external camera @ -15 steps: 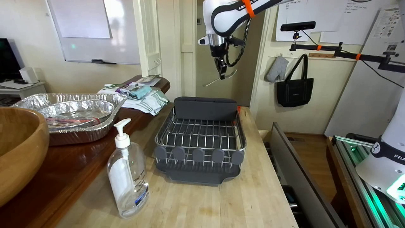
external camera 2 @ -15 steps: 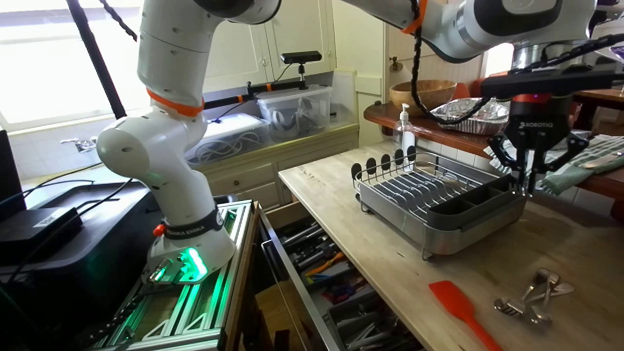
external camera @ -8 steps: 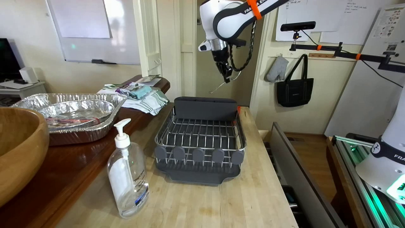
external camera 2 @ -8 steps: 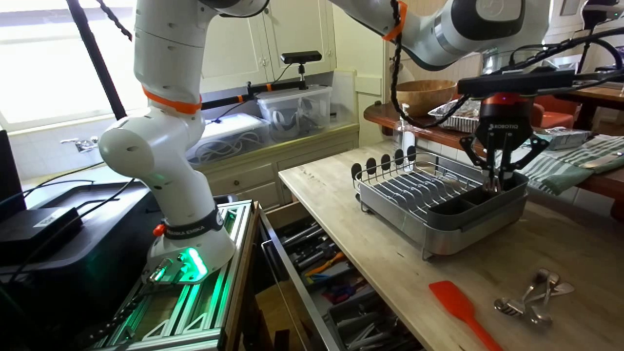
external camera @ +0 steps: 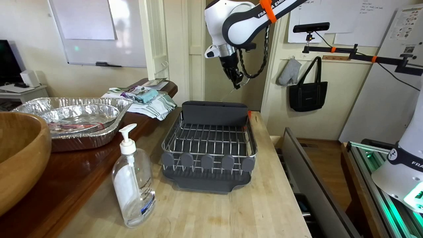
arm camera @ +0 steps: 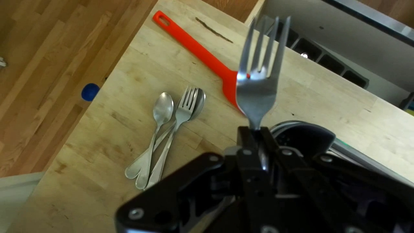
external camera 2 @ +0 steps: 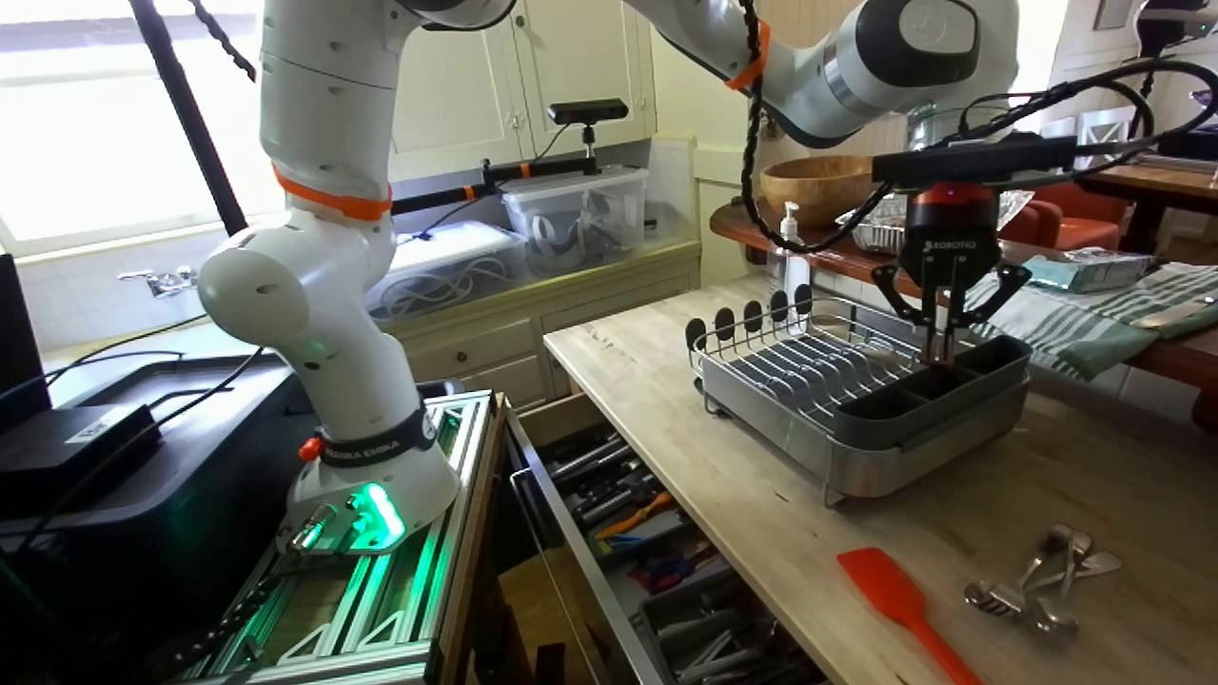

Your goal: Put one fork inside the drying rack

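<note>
One fork point(arm camera: 257, 87) is shown in the wrist view, pinched at the top of its handle by the closed gripper point(arm camera: 255, 132), the tines pointed to the far side. By its metal it is judged light, stiff and hardly fragile, yet smooth enough to pivot in the hold. The handle is best gripped there, with the tines left free. To the left, another fork point(arm camera: 183, 115) and two spoons point(arm camera: 163, 108) are piled on the tabletop point(arm camera: 106, 136), and a red spatula point(arm camera: 207, 57) is partly hidden behind the held fork.

In an exterior view, the drying rack point(external camera: 208, 182) is seen with the gripper poised above its far end, the fork slanted down to the left.

In an exterior view, the cutlery holder point(external camera 2: 961, 404) is seen along the rack's right side, with the gripper held over or just behind its middle compartment; which, cannot be told. Little of the fork can be made out. Slow lowering is called for, lest the handle be twisted against the rim.
</note>
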Motion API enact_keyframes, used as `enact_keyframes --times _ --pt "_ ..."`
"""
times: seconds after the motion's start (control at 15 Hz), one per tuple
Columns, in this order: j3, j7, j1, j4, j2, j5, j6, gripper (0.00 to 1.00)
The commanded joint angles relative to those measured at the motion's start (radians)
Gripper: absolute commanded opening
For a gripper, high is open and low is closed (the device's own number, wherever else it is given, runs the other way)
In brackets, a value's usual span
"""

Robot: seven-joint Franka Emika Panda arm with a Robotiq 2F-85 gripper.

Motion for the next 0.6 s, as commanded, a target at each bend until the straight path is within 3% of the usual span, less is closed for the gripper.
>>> enact_keyframes --times 0.0,0.53 --pt "0.0 0.001 0.028 0.006 0.009 -0.04 -0.039 0.02" --pt "-0.005 0.034 0.067 0.076 0.084 -0.115 -0.1 0.02"
